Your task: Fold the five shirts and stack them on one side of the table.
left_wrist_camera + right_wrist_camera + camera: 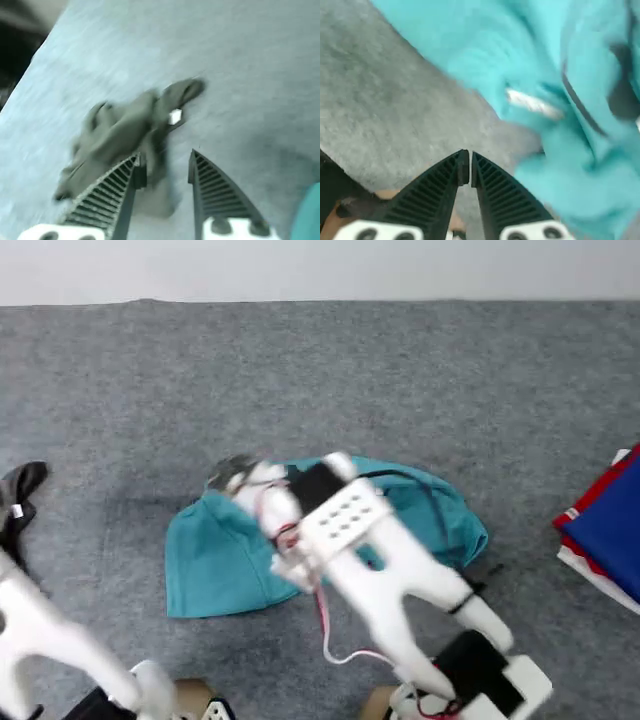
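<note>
1. Two grippers differ: left gripper [165, 165], fingers apart, hangs above a dark garment [125, 130], probably a shirt, at the high view's left edge.
2. Closed empty, right gripper [465, 162] sits beside the teal shirt [225, 560], mid-frame.
3. Several folded shirts [605, 525] lie far right.

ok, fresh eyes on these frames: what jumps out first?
The crumpled teal shirt in the middle of the grey table, with the right arm stretched over it and the right gripper shut above bare table beside the cloth. Next, the stack of blue, red and white shirts at the high view's right edge. A dark shirt lies bunched at its left edge, in front of the open left gripper.
</note>
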